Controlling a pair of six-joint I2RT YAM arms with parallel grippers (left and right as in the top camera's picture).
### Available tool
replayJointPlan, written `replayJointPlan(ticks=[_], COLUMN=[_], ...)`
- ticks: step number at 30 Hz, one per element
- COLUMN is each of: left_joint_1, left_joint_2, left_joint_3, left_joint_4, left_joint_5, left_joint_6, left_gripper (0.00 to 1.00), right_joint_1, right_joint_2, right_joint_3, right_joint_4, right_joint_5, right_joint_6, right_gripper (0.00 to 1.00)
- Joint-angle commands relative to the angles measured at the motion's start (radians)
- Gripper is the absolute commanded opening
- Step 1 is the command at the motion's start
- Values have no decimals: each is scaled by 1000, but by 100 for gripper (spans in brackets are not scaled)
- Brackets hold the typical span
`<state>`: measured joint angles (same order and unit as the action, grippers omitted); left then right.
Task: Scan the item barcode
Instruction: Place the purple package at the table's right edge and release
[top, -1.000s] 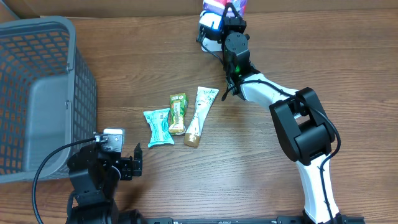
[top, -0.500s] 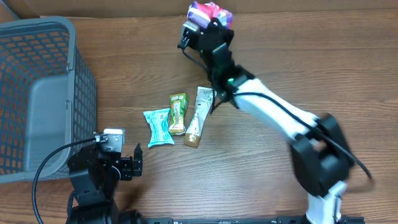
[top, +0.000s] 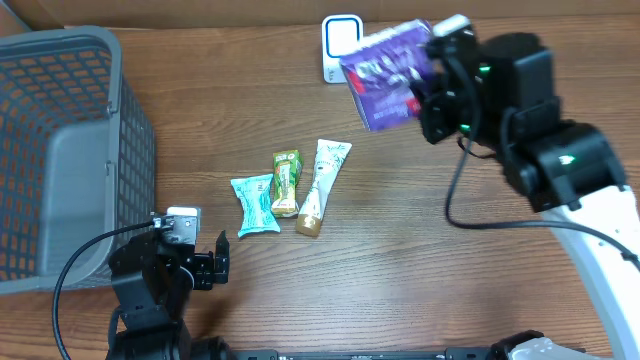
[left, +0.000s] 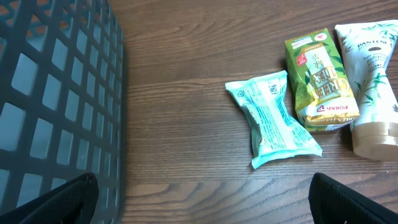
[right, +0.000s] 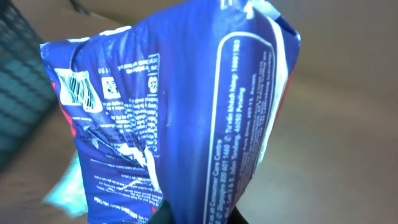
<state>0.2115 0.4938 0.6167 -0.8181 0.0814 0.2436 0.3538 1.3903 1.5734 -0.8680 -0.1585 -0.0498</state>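
left gripper (left: 204, 186): jaws wide, arm folded low | right gripper (top: 424, 98): clamped tight, arm raised

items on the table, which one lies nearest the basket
The teal packet, leftmost of the three; the green carton and the white tube lie farther right of the basket.

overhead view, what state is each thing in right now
bag, held off the table by the right gripper
right gripper, shut on the bag
left gripper, open, holding nothing
packet, lying flat
carton, lying flat
tube, lying flat, cap on
basket, upright, nothing seen inside
scanner, at the far edge, untouched
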Motion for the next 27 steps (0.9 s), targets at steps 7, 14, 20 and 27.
replayJointPlan(ticks=[7, 14, 20, 27], left_joint_1=[5, 5, 5, 5], left_joint_2=[-3, -3, -3, -3], left_joint_3=[0, 0, 0, 0], left_joint_4=[2, 2, 2, 2], left_joint_5=[-4, -4, -4, -4], left_joint_6=[19, 19, 19, 19], left_gripper=[100, 100, 100, 100], right_joint_1=[-362, -600, -728, -769], right_joint_2=[-6, 37, 125, 222], right_joint_3=[-32, -198, -374, -459], right_joint_4=[-183, -89, 72, 183], right_joint_5=[-192, 27, 23, 70], right_joint_6=[451, 633, 769, 782], right_gripper=[4, 4, 4, 4])
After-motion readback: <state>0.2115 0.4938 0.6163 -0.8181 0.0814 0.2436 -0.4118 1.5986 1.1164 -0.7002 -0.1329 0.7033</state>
